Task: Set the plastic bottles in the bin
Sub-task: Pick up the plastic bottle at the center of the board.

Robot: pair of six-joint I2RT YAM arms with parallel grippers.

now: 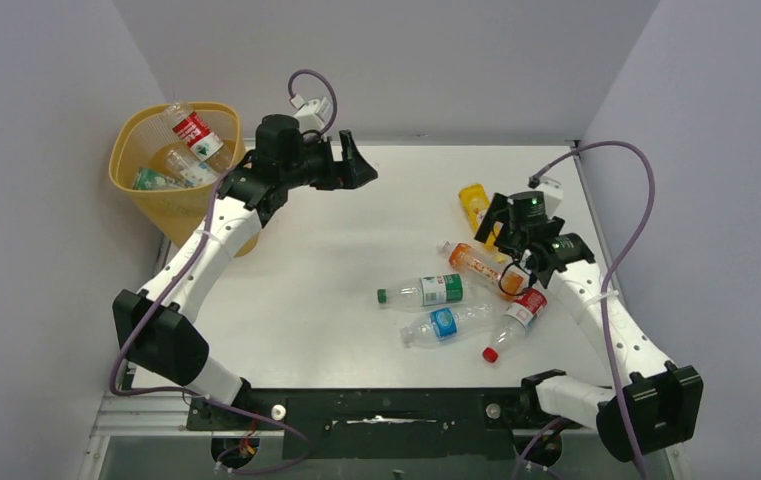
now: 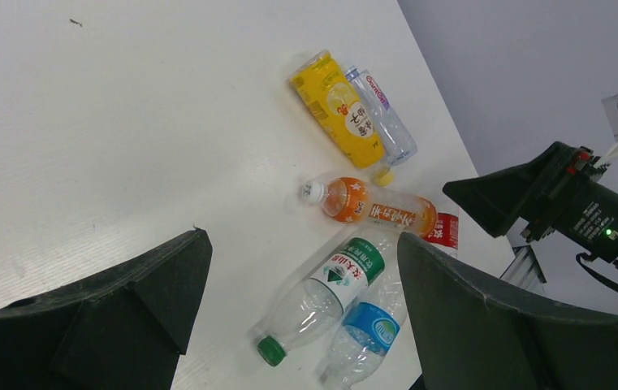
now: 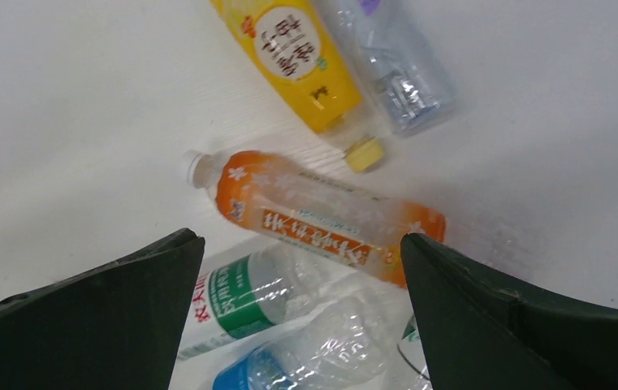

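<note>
Gaping empty, the right pincer (image 3: 299,238) hangs over the orange bottle (image 3: 321,215) at frame centre; the left pincer (image 1: 360,165), likewise released, sits near the bin (image 1: 171,205), upper left.

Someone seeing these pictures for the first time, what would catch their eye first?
The yellow-orange mesh bin by the far left corner of the table, with a red-labelled bottle and others already inside. Then the huddle of plastic bottles lying on the table's right side, where the right pincer hangs open above an orange bottle. The left pincer is open and empty near the bin.
</note>
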